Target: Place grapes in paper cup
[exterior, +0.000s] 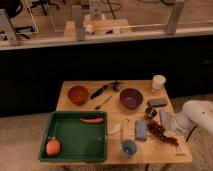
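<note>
paper cup [158, 82] stood upright at the tabletop [150, 152] far right. grapes [161, 133] lay near-right, well apart from it. end effector [161, 119] was clenched at the bunch's middle; couldn't tell if it held them.
</note>
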Available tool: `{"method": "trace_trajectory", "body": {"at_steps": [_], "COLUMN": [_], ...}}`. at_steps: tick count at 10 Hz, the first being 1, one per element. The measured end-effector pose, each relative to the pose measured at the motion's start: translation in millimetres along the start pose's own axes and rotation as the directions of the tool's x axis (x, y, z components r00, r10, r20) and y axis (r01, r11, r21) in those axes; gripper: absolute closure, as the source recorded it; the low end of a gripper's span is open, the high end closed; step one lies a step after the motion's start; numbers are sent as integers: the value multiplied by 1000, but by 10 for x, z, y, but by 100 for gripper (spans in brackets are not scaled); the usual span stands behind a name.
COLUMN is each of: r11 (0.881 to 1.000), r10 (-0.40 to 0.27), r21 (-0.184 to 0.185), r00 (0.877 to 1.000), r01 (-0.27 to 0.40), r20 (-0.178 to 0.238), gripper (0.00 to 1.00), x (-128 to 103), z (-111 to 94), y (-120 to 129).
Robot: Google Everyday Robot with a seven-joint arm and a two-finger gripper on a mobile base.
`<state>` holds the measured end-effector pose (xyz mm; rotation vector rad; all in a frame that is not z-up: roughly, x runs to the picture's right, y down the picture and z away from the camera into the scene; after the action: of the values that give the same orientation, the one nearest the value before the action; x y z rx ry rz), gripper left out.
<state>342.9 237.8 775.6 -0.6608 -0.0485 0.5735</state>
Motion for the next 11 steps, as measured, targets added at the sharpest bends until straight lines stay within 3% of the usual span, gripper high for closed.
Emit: {"method": "trace_trajectory", "body": {"at_steps": [7,11], "r11": [994,981], "r10": [21,1], "r21": [102,190], "r00": [997,994], "r01": [-30,-22], "r20": [80,108], "gripper": [100,100], "x": [-175,-433], "z": [-1081,-1355], "y": [-313,-808]}}
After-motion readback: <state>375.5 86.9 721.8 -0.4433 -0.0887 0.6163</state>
